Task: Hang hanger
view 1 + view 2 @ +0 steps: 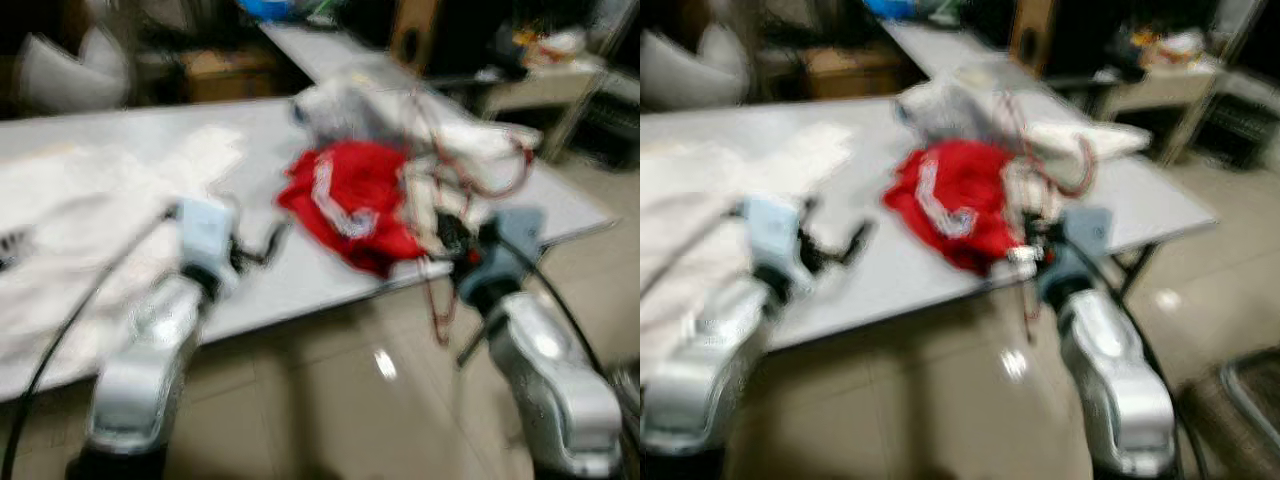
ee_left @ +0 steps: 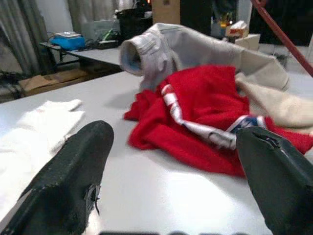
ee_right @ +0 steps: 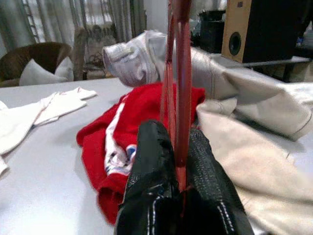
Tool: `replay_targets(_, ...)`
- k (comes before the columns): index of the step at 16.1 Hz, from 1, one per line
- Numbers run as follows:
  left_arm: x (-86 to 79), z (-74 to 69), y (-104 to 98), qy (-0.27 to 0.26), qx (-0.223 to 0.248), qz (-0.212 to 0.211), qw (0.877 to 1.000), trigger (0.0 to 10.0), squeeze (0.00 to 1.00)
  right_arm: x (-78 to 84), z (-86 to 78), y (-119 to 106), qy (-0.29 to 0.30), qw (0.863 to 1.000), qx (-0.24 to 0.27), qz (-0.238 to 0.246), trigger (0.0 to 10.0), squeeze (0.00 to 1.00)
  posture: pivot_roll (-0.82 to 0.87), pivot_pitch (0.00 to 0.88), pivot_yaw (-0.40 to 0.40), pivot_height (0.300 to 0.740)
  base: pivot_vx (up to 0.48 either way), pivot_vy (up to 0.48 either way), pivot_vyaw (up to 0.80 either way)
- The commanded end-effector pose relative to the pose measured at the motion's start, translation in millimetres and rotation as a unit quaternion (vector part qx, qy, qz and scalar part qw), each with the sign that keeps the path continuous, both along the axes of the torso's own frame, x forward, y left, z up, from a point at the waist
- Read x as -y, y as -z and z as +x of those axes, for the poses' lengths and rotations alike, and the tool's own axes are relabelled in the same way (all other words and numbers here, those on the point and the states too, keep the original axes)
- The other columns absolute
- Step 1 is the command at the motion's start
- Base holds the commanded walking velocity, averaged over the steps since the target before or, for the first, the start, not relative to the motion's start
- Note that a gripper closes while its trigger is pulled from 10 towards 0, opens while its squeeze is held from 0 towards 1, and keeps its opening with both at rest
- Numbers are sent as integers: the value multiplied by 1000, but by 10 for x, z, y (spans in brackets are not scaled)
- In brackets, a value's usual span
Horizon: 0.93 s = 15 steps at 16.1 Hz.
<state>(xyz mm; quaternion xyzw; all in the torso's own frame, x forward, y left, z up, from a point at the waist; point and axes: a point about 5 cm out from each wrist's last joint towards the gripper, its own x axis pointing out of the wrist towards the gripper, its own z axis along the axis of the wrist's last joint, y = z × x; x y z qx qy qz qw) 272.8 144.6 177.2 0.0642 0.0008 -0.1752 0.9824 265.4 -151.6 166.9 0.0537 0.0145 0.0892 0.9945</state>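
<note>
Right gripper [image 3: 178, 161] is clamped on the red hanger [image 3: 182, 73] at the table's [image 1: 260, 290] near edge. Left gripper [image 2: 171, 171] gapes wide, empty. Beyond: red garment [image 1: 350, 200], beige clothing [image 3: 254, 98]. Hanger secured; next, find a rail, none in view.

— What lay on the grey table [image 1: 300, 275]?
— A crumpled red garment [image 2: 205, 112] sat near its front edge, a grey garment [image 3: 146, 56] behind it, and white cloths [image 1: 70, 225] covered the left end.
— Beyond?
— A wooden speaker [image 3: 244, 32].
</note>
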Motion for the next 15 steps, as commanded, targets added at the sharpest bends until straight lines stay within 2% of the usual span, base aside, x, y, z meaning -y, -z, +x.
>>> replay_targets(1, -46, 9, -34, -5, 4, 6, 1000, 10000, 0, -28, -10, -43, -3, 1000, 9, 2, 10000, 0, -95, 0, -31, 740, 0, 386, 0)
replay_targets(4, -48, 16, -36, -5, 2, 9, 1000, 10000, 0, -47, -14, -43, -4, 1000, 11, 0, 10000, 0, -94, 0, -32, 740, 0, 380, 0)
replay_targets(6, -46, 26, -34, -4, 1, 11, 1000, 10000, 0, -120, -4, -18, -34, 999, -9, -20, 10000, 0, -98, 0, -32, 740, 0, 379, 0)
replay_targets(9, -43, 21, -33, -3, 0, 11, 1000, 10000, 0, -146, -13, -15, -41, 999, -13, -28, 10000, 0, -100, 0, -35, 740, 0, 380, 0)
replay_targets(10, -39, 17, -28, -2, -2, 9, 1000, 10000, 0, -155, -25, 36, -48, 998, -37, -21, 10000, 0, -100, 0, -37, 740, 0, 322, 0)
replay_targets(12, -31, 15, -25, 1, -2, 11, 1000, 10000, 0, -95, -19, 15, -22, 999, -17, -21, 10000, 0, -100, 0, -38, 740, 0, 0, 0)
replay_targets(15, -19, 15, -26, 5, -1, 13, 1000, 10000, 0, -77, -21, -54, -18, 1000, 9, -20, 10000, 0, -102, 0, -35, 740, 0, 0, 0)
